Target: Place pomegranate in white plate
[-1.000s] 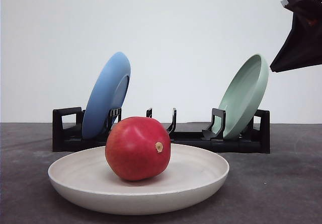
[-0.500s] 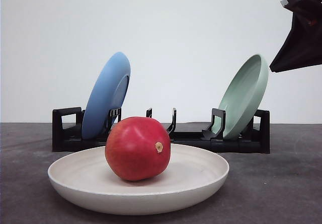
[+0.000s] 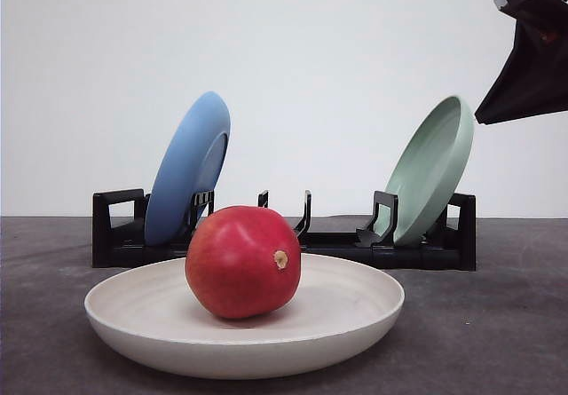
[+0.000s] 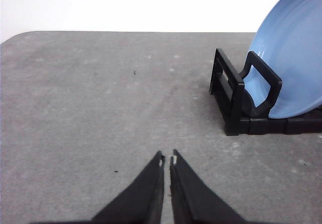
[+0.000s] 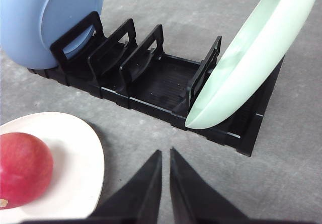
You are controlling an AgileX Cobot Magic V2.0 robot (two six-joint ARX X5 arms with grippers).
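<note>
My right gripper [image 5: 165,156]: jaws nearly shut, empty. Left gripper [image 4: 167,159]: same. Pomegranate [image 3: 242,261] on white plate [image 3: 355,324]: looks firm, heavy-ish, glossy/slippery; grip across widest part.

Lab-style tabletop setup: bare white backdrop [image 3: 311,40], plain grey table [image 4: 90,108].

Front camera low, near the white plate [image 3: 124,311]; wrist cameras looking slantwise across the table.

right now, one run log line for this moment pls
pomegranate: resting in white plate | left gripper: fingers shut, empty, over table | right gripper: fingers shut, empty, raised near rack | placement: looks done
</note>
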